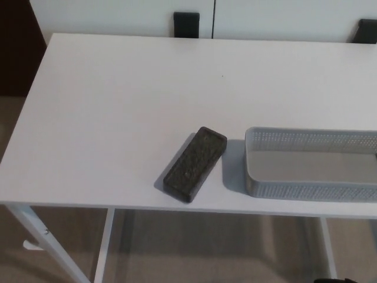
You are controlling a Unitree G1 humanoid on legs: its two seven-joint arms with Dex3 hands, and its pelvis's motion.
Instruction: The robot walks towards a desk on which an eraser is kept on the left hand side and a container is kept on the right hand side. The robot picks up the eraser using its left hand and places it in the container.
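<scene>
- One white table (pixel 118 106) fills the head view, beige floor beneath it.
- Dark eraser (pixel 195 163) lies near the front edge, pointing toward 1 o'clock.
- Grey container (pixel 306 191) sits at its 3 o'clock, apart.
- Neither hand shows.

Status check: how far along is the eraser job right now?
Done: the approach looks finished, since the white desk fills the head view. In hand: nothing; neither robot hand shows. The dark eraser lies flat near the desk's front edge, apart from the grey perforated container on its right, which looks empty in the part that shows. Left: reach with the left hand, grasp the eraser, carry it over and drop it in.
</scene>
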